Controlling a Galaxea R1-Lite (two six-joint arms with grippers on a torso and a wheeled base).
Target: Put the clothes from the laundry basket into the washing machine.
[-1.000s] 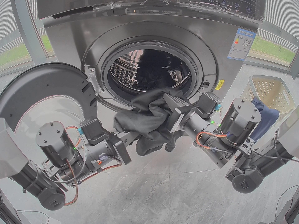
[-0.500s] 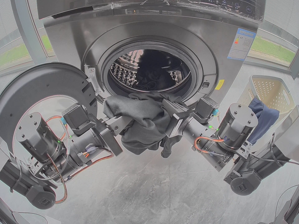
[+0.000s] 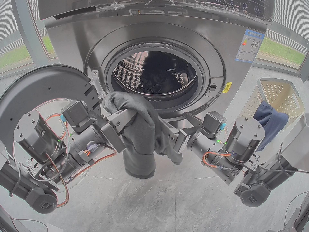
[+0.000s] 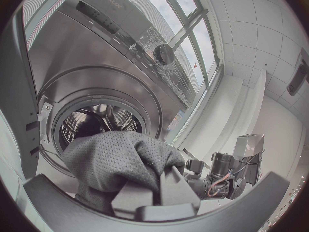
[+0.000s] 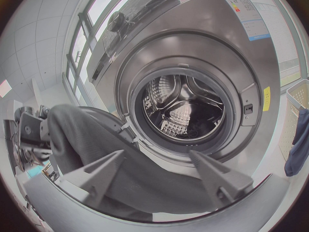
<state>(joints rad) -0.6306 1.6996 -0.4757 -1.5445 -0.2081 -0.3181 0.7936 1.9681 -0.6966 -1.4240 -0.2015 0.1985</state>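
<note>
Right up close, the left gripper [image 3: 127, 116] has its fingers pinched together on the grey garment [image 3: 141, 136]. The cloth drapes clean over them, so the fingertips are buried; in the left wrist view only the thick finger bases poke out from under the fabric. The garment humps over that gripper and hangs down in a long fold, its lower end clear of the floor [image 3: 167, 197]. How much cloth trails behind the fold can't be made out. Just beside it, the right gripper [image 3: 173, 121] stands wide open, fingers splayed. The nearer finger runs in against the hanging cloth with its tip in front of it, and the other points free at the washer [image 3: 193, 42]. Seen from the right wrist, the garment lies across the gap between those spread fingers, gripped by neither. Both arms come in low from either side, forearms angled up and inward, wrists meeting in front of the opening. Behind the left arm the door [image 3: 42, 87] is swung fully open, partly covered by that arm. Beyond, the drum [image 3: 128, 74] gapes, with something dark low inside, too shadowed to identify. Off to the right stands the basket [image 3: 273, 80], its lower part hidden behind the right arm, with a blue cloth [image 3: 270, 120] slung over its rim.
</note>
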